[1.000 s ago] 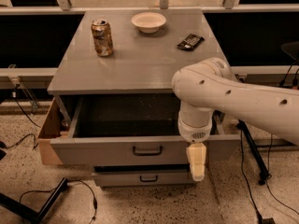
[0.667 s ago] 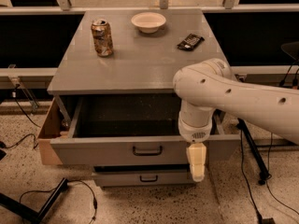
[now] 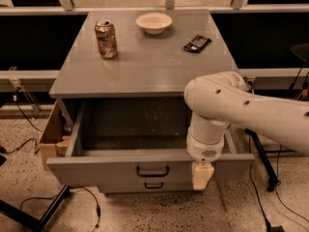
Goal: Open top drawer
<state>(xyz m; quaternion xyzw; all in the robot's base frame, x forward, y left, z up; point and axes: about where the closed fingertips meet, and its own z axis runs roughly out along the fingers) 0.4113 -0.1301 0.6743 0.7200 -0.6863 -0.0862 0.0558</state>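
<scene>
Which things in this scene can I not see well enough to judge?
Camera view:
- Top drawer inside, right part: hidden by the arm.
- Lower drawer: mostly hidden under the top drawer's front.
- Gripper, before that front, right of its handle: contact unclear.
- Can label: too small.

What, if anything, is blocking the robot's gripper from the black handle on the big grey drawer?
Nothing visible. The cream gripper hangs before the wide grey top drawer, right of its black loop handle; only bare drawer front lies between.

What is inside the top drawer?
The top drawer shows only a speckled grey floor. The arm covers its right front corner; the gripper hangs before the front, right of the handle.
</scene>
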